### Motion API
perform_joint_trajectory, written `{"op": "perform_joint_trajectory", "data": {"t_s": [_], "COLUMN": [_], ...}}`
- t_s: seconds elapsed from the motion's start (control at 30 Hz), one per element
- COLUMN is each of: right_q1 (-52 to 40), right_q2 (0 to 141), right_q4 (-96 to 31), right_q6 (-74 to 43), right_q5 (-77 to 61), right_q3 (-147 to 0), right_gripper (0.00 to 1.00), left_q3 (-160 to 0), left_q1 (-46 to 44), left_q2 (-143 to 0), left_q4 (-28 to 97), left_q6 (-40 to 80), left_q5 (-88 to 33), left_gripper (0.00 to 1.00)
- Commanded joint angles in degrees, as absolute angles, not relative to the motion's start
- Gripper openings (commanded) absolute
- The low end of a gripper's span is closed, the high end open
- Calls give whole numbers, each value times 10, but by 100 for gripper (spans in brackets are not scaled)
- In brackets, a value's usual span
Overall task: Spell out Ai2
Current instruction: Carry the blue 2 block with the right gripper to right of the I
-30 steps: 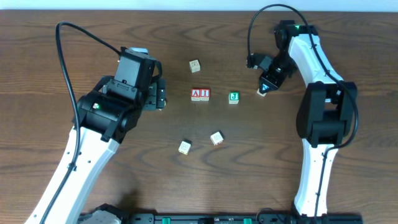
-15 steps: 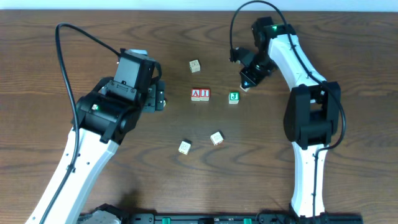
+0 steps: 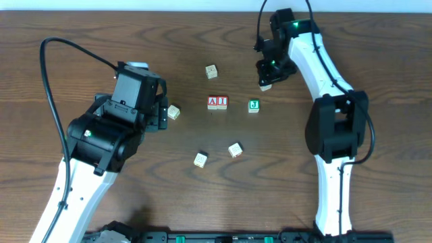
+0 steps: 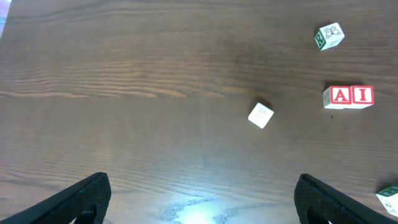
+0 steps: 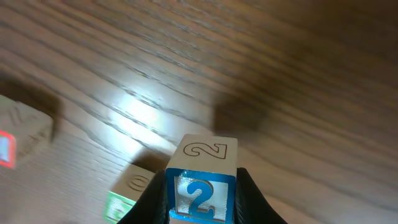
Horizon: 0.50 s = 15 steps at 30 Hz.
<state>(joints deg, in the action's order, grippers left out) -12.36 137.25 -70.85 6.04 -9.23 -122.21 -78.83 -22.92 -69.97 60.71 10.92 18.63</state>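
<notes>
Dark brown wood-grain table (image 3: 351,40), matte with a soft glare patch, seen from above and from both wrists.

Item 1: 2 cube (image 5: 201,186). Pale wood with equal edges, so no long axis. A blue-framed face with a solid blue "2" faces the right wrist camera, digit upright. The top face bears an outlined "2". It is clamped between the dark fingers (image 5: 149,205) of the right gripper (image 5: 200,204), whose jaws are closed on its two sides. It appears lifted off the wood, up and right of the J cube (image 3: 254,104) in the overhead view.

Item 2: A cube (image 3: 212,102) and I cube (image 3: 223,102). Both have red frames and red letters, and they touch side by side on the table. The pair's long axis runs left to right, and the letters read upright from overhead. The J cube, green-framed, sits just to their right with a gap.

Item 3: left gripper (image 4: 202,183). Its jaws are spread wide with nothing between them, only bare table. A pale cube (image 4: 260,116) lies ahead of it, tilted askew.

Item 4: other pale cubes. One (image 3: 212,71) is above the A cube. Two more (image 3: 200,159) (image 3: 235,150) are below the row, with markings too small to read.
</notes>
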Motion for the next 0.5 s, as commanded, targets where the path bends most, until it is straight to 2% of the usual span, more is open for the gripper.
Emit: {"op": "perform_joint_trajectory", "data": {"t_s": [0.0,0.47], "right_q1": [-154,-203], "right_q2": [1355,1334], "right_q4": [-706,-705], "right_q6": [-5,-123], "right_q5": [-92,-92], "right_q3": [-1233,-1233], "right_gripper": [9,11], "left_q3": [-798,-798], "left_q1": [-227,-227], "left_q2": [-688,-662], "left_q4": [618,659], "left_q6": [118,118], "left_q5": [214,216], "left_gripper": [96,95]}}
